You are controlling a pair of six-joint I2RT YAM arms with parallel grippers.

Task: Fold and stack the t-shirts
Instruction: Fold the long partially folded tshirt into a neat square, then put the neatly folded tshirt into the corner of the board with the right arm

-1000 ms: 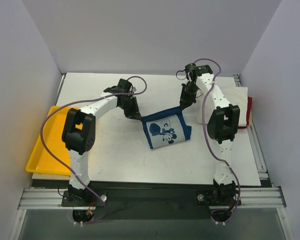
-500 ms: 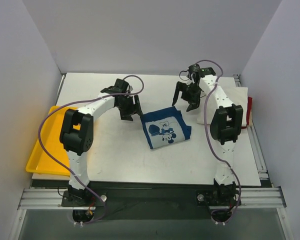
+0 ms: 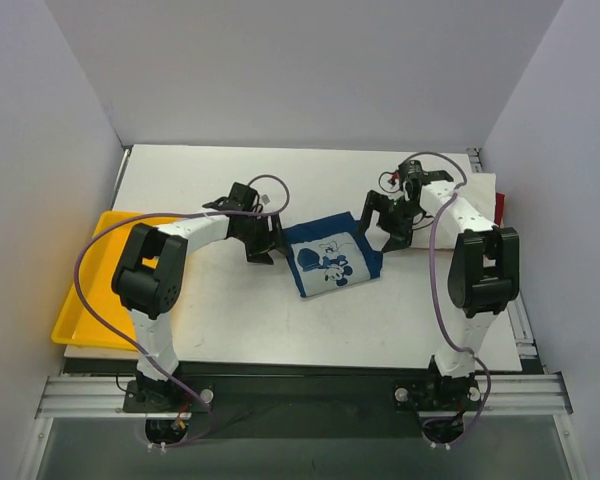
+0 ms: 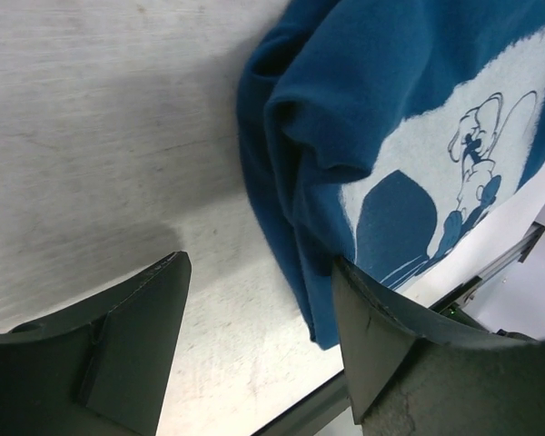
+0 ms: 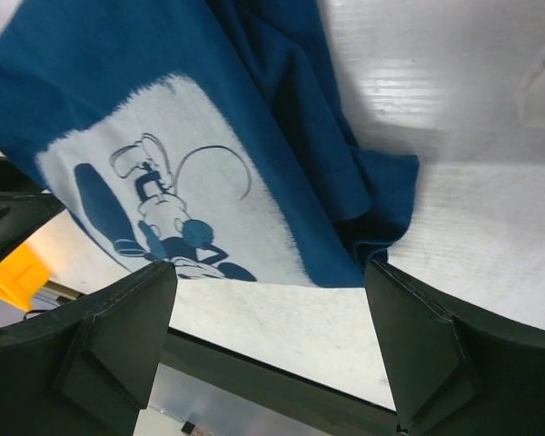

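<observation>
Navy shirt (image 3: 330,262) lies folded at the centre of the counter (image 3: 230,325), print face up, a near-square packet turned slightly off the counter's edges; its longer side, if any, runs roughly on the 8–2 line. Left fingers (image 3: 267,246) sit just beside its 10 o'clock corner, spread wide, holding nothing. Right fingers (image 3: 382,228) sit just beside its 2 o'clock corner, also spread wide and empty. So the packet lies between the two: toward 4 o'clock from the left fingers, toward 8 o'clock from the right. In the left wrist view the shirt's rolled edge runs down past one finger, and the gap between the fingers is mostly over bare counter. In the right wrist view a bunched corner of cloth sits in the gap, closer to one finger. Cream shirt (image 3: 480,188) lies flat at the 3 o'clock edge, partly hidden by the right arm, with a strip of red shirt (image 3: 499,212) showing beyond it; the red is well apart from the navy packet, the cream only a small gap from it. Judgement: neither arm is plainly nearer the packet, but the right is nearer the cream shirt, so carrying the packet there would mean travel toward 3 o'clock.
</observation>
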